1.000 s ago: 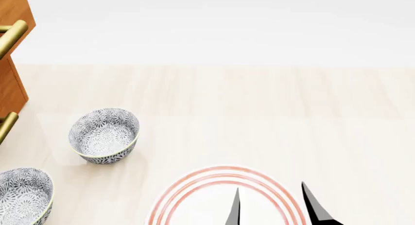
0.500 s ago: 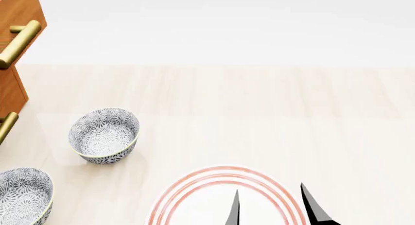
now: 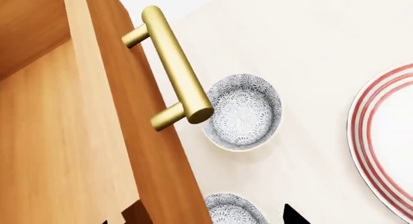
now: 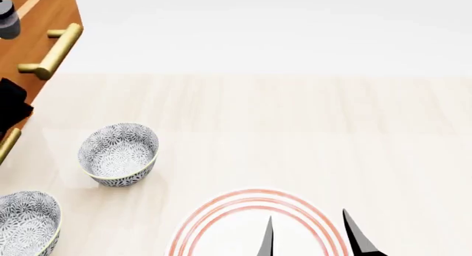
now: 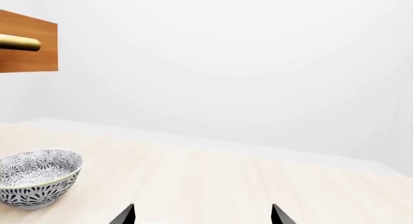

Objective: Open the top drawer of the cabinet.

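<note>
The top drawer (image 4: 52, 12) stands pulled out from the orange-brown cabinet (image 4: 22, 124) at the far left of the head view. Its brass bar handle (image 4: 53, 50) points toward the table's middle. In the left wrist view the drawer front (image 3: 129, 112) and handle (image 3: 174, 69) fill the left half. My left gripper (image 3: 200, 219) is open and straddles the drawer front. One black fingertip (image 3: 290, 215) shows on the handle side; the other is hidden inside the drawer. My right gripper (image 4: 313, 239) is open and empty above the plate.
The lower drawer's handle (image 4: 8, 145) shows at the left edge. Two patterned grey bowls (image 4: 118, 153) (image 4: 26, 220) stand in front of the cabinet. A red-ringed white plate (image 4: 221, 223) lies at the near edge. The left arm (image 4: 13, 104) crosses the cabinet front.
The top drawer has slid steadily out to the right, its handle moving right with it. The left arm has come into the head view. The right gripper has not moved.
</note>
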{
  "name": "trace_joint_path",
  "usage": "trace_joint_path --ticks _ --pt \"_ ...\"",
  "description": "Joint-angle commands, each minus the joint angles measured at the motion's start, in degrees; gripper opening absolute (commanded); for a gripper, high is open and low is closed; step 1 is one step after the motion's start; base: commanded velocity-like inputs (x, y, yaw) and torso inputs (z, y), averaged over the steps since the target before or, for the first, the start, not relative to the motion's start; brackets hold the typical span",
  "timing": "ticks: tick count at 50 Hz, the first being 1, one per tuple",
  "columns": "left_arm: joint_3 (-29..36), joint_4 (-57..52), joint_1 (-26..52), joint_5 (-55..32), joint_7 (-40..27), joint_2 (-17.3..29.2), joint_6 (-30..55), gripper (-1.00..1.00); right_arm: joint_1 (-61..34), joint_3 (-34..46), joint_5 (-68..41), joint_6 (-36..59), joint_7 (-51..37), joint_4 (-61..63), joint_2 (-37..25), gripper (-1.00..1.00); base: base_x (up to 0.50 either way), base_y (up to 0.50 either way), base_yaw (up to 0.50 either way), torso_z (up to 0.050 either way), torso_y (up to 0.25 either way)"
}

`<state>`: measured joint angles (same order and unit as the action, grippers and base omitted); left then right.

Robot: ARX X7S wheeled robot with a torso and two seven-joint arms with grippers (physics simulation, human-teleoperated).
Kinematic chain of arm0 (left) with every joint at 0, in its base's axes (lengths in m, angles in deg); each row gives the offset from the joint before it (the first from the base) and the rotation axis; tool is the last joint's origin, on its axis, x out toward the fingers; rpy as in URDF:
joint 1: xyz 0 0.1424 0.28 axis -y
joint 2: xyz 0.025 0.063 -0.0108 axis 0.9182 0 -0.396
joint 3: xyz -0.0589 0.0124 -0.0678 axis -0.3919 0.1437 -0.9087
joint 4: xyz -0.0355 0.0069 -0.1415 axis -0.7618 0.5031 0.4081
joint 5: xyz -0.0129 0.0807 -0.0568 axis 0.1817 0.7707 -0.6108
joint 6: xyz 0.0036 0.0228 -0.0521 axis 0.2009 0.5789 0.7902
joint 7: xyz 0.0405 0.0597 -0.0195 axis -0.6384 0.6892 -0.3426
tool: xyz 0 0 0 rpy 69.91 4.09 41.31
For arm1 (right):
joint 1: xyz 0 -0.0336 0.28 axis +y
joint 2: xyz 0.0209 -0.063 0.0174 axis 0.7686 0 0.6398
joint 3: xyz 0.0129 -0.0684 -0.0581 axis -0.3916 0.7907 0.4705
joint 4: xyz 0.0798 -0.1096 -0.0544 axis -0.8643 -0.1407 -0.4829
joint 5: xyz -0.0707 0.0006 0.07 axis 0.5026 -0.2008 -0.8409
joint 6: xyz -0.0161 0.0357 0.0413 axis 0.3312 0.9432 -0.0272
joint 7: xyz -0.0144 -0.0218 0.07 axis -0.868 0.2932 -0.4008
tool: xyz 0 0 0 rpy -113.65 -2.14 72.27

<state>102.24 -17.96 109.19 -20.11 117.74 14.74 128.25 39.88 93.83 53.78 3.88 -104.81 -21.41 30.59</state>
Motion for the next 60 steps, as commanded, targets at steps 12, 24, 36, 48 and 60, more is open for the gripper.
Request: trace_joint_path --ticks 12,24,36,48,60 --pt "-0.1 -3.7 -0.6 -5.3 0.6 -2.2 0.4 1.0 -0.1 0.0 -0.3 0.0 -0.3 0.2 -0.4 1.0 0.0 0.0 0.0 0.0 0.0" --pt "-0.8 -5.0 -1.0 -6.7 0.6 -3.8 0.4 1.0 0.0 0.1 -0.4 -0.7 -0.4 -0.3 -0.4 1.0 0.0 0.0 0.0 0.0 0.0" --pt "-1.3 -6.7 -1.5 -8.8 0.6 -4.7 0.4 1.0 0.1 0.3 -0.5 -0.7 -0.5 -0.3 -0.6 1.0 0.0 0.0 0.0 0.0 0.0" --pt "-2.2 -8.0 -1.9 -10.0 0.6 -5.9 0.4 1.0 0.2 0.4 -0.6 -0.9 -0.6 -0.4 -0.7 1.0 0.0 0.0 0.0 0.0 0.0" --pt "-4.5 -11.1 -1.6 -9.2 0.6 -4.7 0.4 1.0 0.2 0.6 -0.6 -1.3 -0.7 -0.6 -0.8 1.0 0.0 0.0 -0.01 0.0 0.0"
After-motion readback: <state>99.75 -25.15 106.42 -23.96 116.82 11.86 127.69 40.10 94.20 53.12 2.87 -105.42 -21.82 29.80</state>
